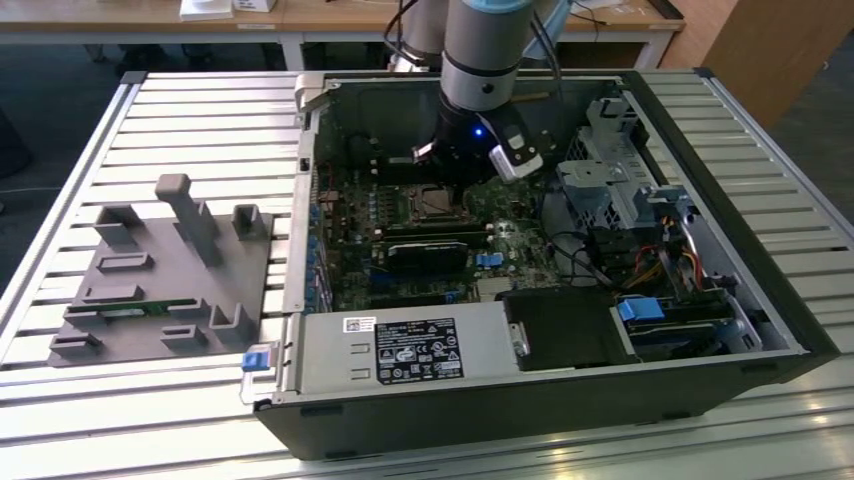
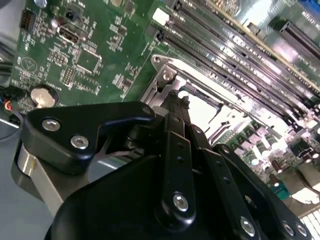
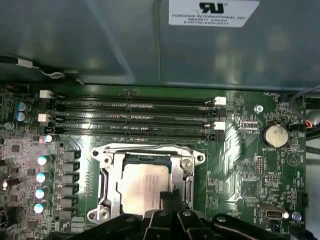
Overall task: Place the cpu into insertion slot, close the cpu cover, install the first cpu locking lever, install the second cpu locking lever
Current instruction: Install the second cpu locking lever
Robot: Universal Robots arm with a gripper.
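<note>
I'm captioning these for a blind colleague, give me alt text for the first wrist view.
The silver cpu sits in its motherboard socket, framed by the shiny cpu cover, with the black gripper just over its near edge. Empty memory slots and a coin battery lie beyond.

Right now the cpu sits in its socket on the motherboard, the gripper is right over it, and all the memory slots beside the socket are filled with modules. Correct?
Not quite. In the first wrist view the memory slots are empty. The cpu does sit in the socket, with the gripper right over it.
</note>
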